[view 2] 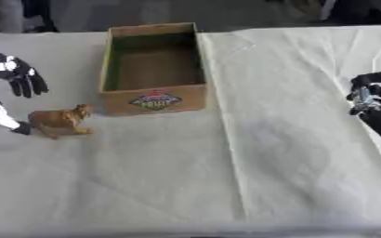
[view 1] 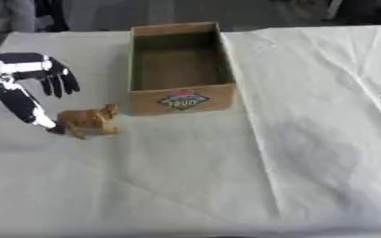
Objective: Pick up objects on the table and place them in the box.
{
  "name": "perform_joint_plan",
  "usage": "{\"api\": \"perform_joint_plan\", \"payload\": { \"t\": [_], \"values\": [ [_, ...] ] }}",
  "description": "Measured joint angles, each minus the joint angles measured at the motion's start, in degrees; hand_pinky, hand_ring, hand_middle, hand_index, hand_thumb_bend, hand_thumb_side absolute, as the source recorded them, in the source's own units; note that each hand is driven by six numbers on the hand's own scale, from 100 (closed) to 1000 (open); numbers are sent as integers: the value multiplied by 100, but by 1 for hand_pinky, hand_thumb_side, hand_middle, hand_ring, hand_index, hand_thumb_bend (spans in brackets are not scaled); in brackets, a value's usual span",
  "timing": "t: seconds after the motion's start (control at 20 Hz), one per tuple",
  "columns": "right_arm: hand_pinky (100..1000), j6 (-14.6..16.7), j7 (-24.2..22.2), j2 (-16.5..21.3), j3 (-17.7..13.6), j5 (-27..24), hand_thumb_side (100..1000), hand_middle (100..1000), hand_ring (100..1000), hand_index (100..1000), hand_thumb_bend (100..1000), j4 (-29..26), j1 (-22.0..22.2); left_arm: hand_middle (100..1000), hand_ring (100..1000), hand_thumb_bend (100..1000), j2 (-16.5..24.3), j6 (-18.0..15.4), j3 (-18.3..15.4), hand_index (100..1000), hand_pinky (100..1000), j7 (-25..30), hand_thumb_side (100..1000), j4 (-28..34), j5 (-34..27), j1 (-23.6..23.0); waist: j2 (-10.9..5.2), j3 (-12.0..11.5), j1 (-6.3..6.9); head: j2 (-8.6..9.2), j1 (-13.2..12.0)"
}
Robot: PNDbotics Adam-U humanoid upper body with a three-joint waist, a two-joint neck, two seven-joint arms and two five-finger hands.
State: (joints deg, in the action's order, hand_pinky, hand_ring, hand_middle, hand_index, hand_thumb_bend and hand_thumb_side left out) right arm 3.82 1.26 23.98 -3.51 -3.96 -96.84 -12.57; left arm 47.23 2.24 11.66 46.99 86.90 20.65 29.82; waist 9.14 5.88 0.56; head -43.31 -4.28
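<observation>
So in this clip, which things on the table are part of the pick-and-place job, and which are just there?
Part of the job:
- small brown animal figure, left of the box, at the left hand
- open cardboard box, nothing visible inside

Just there:
- white tablecloth
- right hand, idle at the right edge

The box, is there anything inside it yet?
No. The box shows only its bare brown floor, and the small brown toy animal stands on the table cloth outside it, by the left hand.

Cloth over the tabletop
A creased white cloth (view 1: 307, 139) covers the tabletop; dark floor (view 1: 104, 14) lies beyond its far edge.
</observation>
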Motion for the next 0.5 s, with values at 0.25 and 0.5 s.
{"api": "perform_joint_plan", "payload": {
  "t": [0.25,0.5],
  "values": [
    [384,-2,-5,0,1,0,373,599,533,596,100,0,1,596,609,724,-110,-49,149,723,631,190,100,-215,160,77,-1,4,1,0,-9],
    [384,2,-11,0,2,0,373,599,533,596,100,0,2,592,605,713,-249,-82,238,718,627,141,100,-425,400,174,-14,4,1,0,-13]
  ]
}}
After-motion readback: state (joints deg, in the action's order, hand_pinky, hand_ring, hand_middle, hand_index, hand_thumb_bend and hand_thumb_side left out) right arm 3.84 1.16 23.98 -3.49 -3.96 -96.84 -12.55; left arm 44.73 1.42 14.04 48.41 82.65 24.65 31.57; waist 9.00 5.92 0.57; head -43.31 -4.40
